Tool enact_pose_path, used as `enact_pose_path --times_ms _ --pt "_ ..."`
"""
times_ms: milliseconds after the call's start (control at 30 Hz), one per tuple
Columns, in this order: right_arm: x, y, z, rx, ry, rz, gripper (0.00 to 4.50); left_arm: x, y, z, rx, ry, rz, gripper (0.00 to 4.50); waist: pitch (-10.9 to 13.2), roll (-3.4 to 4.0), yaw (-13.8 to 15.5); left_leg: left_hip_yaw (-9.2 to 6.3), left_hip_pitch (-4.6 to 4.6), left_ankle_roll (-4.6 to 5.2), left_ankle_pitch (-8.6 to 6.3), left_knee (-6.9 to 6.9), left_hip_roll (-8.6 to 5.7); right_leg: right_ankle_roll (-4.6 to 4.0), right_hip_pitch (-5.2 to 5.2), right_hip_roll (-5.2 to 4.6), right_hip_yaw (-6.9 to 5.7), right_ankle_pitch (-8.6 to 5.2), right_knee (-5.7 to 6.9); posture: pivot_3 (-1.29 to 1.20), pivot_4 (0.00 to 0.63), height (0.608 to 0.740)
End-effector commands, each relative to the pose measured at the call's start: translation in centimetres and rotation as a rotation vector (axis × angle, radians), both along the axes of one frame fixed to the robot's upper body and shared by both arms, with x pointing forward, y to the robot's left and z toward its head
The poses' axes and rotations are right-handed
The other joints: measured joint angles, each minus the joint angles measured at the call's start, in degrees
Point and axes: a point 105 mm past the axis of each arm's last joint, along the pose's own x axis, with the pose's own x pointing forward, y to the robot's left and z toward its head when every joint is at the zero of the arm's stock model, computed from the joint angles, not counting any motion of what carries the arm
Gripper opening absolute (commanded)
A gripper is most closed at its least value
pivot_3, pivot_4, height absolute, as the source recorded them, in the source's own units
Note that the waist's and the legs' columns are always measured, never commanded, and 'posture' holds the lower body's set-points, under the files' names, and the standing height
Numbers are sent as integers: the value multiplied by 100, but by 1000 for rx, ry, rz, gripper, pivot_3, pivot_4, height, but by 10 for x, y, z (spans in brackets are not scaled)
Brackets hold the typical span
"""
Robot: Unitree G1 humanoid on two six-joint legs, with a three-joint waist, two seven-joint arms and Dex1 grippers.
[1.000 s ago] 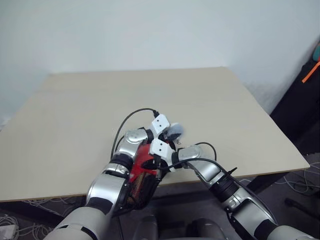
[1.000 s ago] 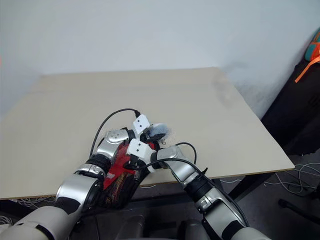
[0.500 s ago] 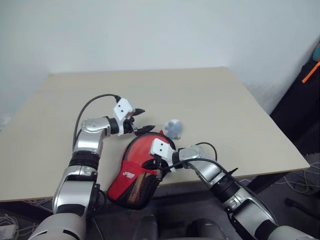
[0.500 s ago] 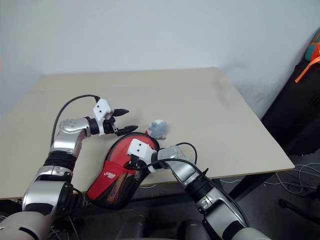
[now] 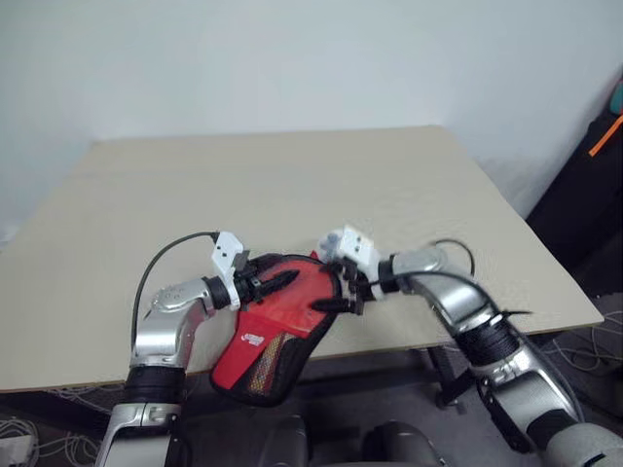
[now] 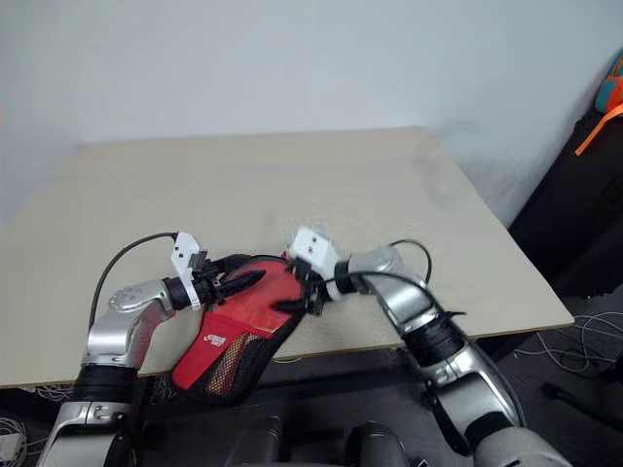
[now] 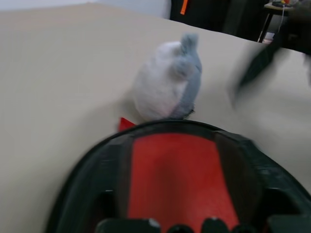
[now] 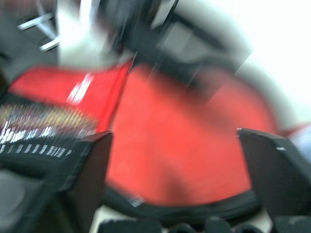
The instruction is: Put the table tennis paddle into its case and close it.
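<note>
Showing one case (image 5: 277, 326), two tools

Both head eyes look forward and down over the table (image 5: 292, 175); both wrist cameras sit close over the case (image 5: 277, 321) at its near edge.

The case (image 5: 277, 321) is lying red side up at the lower centre of the frame, its rounded black-edged end resting on the surface's (image 5: 292, 185) near edge while the mesh-panelled end with a white logo is hanging off; its grey-blue pom-pom (image 7: 167, 87) is sitting on the surface beside it
</note>
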Motion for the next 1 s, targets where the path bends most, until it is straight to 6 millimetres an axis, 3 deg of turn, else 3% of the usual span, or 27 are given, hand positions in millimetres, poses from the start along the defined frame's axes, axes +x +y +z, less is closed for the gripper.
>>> enact_pose_path --times_ms 33,167,200,500,800,1000 --pt "22 -4 31 56 -82 -53 4500 -2 -10 1 -10 -9 -30 1470 -1 -2 1 0 1 1 1 -2 0 0 1 1 0 0 -1 0 0 707" --pt "47 -7 31 54 -109 -132 4500 -5 -19 -7 -4 8 -55 123 0 -4 6 9 0 2 1 -1 -1 0 2 1 4 0 -2 0 0 707" --pt "52 -6 30 55 -105 -149 4500 -4 -21 -9 0 10 -56 47 0 -5 5 14 -1 2 1 1 -1 0 2 0 6 0 -2 0 0 707" --pt "80 -3 -9 7 -65 -263 4500 1 -18 -18 67 22 -42 47 0 -4 -10 21 1 9 6 2 -1 -5 0 1 12 5 6 0 0 707" --pt "84 -2 -34 -39 -23 -296 4500 -3 -4 -24 123 59 -56 47 0 -3 -23 26 2 11 6 3 -1 -7 -2 0 19 7 8 0 0 707" --pt "85 3 -32 -26 -24 -299 2543 -4 -3 -26 143 61 -69 0 0 -2 -22 27 5 11 6 2 3 -9 -2 4 22 7 10 0 0 707"
